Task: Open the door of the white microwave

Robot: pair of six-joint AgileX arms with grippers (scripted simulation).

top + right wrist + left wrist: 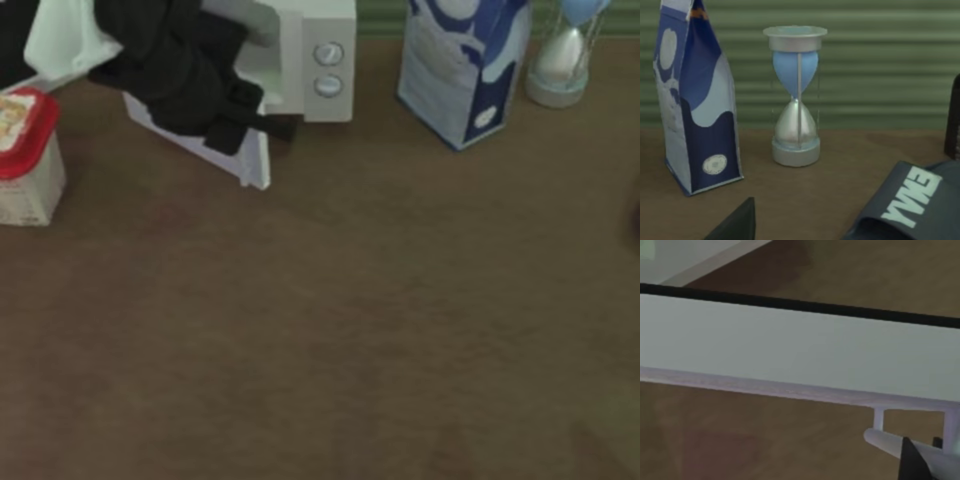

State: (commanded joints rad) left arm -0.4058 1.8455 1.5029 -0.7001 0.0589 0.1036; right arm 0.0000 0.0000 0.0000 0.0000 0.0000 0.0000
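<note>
Far left of the table, the white microwave (pixel 325 60) stands with the door (pixel 215 150) swung well out toward us, cavity showing. The left gripper (pixel 270 127) sits at the door's free edge, dark fingers (pixel 920 462) closed around the handle (pixel 900 442). The pull looks nearly done; next, widen the swing slightly, then let go. The right arm is parked off right.
</note>
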